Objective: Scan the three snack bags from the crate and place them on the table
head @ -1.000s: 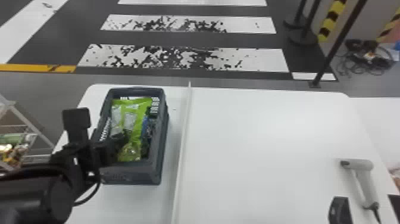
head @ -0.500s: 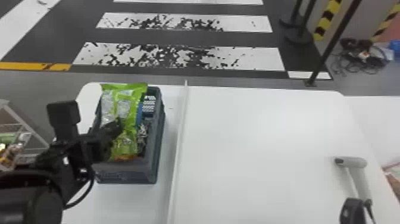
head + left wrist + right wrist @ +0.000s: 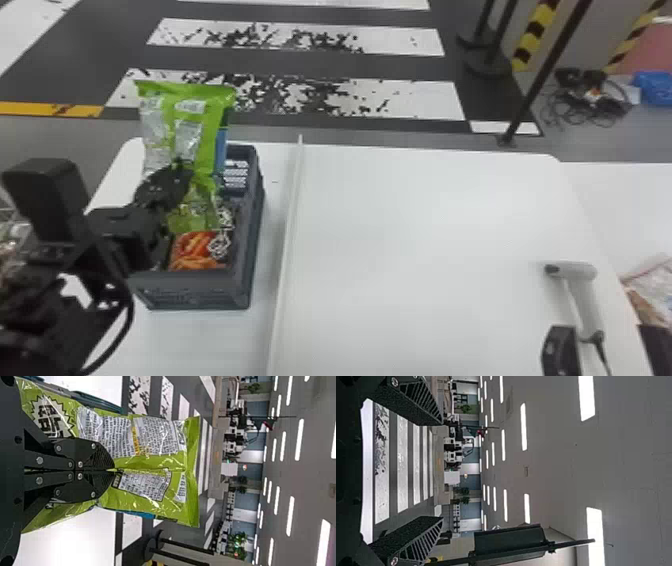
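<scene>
Green snack bag (image 3: 205, 117): was lying in the crate (image 3: 200, 292), now upright, top well above rim; scan likely next
Left gripper (image 3: 113, 471): pinched on green snack bag
Orange snack bag (image 3: 192, 247): uncovered by the lift, probably a later pick
Right gripper (image 3: 442, 470): fingers apart, empty, near scanner (image 3: 589, 295)
Crate contents: partly blocked, can't confirm bag 3
Blue edge: green snack bag's far side or another bag, can't tell
Green snack bag bottom: clearance unclear

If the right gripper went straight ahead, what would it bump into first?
Probably nothing nearby: ahead of the right gripper, the way looks free, though depth is hard to judge.
</scene>
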`<state>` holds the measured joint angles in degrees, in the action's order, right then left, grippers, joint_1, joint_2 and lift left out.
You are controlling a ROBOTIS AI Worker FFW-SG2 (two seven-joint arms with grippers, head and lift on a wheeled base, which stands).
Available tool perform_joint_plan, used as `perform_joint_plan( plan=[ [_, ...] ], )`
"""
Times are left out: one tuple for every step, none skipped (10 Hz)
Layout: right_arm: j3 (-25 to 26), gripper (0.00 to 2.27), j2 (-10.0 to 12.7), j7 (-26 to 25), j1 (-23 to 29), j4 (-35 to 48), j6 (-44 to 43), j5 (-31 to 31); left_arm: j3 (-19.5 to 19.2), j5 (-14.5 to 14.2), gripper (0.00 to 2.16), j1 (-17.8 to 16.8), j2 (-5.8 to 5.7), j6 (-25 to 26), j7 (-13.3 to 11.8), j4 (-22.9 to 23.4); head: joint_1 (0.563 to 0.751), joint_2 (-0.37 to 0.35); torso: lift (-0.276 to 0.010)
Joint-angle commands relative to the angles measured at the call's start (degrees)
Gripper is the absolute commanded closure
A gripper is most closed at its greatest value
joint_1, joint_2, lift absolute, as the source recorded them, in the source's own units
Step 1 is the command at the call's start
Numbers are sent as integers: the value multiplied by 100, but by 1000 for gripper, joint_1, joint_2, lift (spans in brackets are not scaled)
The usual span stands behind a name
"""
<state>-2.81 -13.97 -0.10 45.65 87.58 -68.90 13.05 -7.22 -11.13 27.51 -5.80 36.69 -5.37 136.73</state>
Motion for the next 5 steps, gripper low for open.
perform_joint_plan(
  plan=[
    [0,83,-9,1,-30,-5,136,-4,380,216,1899,87,0,440,-17,504,695,-55,-37],
    [0,83,-18,28,-47,4,312,-13,845,524,1899,79,-9,774,-78,697,695,-90,-37],
    [9,83,-35,107,-100,22,541,-4,1373,858,1899,0,-26,915,-122,706,695,-142,-37],
    [9,83,-44,230,-135,66,769,57,1847,1016,1899,-97,-44,1021,-184,583,695,-206,-37],
    [35,83,-53,326,-170,127,1015,101,2304,1130,1899,-238,-52,1021,-351,302,695,-238,-37]
  ],
)
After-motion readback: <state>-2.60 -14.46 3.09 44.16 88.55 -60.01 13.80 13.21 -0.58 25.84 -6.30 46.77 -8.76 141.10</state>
